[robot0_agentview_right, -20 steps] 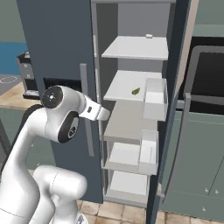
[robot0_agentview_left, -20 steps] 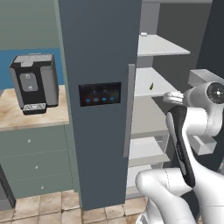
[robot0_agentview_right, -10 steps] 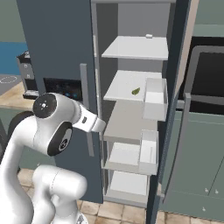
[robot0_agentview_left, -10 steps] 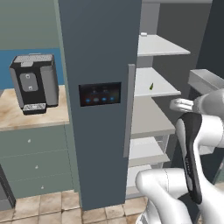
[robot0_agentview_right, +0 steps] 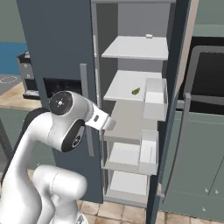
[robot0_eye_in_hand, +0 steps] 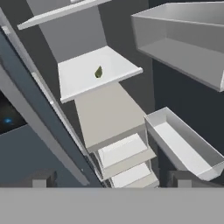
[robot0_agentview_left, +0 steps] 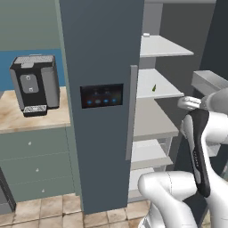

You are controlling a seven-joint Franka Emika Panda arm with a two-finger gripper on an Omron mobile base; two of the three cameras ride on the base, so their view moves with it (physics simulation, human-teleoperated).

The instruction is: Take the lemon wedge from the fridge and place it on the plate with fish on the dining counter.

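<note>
Since a moment ago the arm [robot0_agentview_right: 65,122] has swung lower and back from the fridge [robot0_agentview_left: 100,67], its gripper [robot0_eye_in_hand: 109,180] spread wide and empty. One lemon wedge [robot0_eye_in_hand: 99,71] lies on the second white shelf [robot0_eye_in_hand: 83,76]. Two door bins [robot0_agentview_right: 148,151] hang alongside; one coffee machine [robot0_agentview_left: 34,84] stands left.

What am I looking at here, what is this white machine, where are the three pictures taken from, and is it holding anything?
It is a rendered kitchen. The white machine is a robot arm on a driving base. Two cameras ride on the base behind the arm, left and right; the third sits on its hand. The tall dark fridge stands with one door open, showing white shelves. On a middle shelf lies a small green lemon wedge. Left of the fridge, a black coffee machine sits on a wooden top. The gripper is open and holds nothing.
</note>
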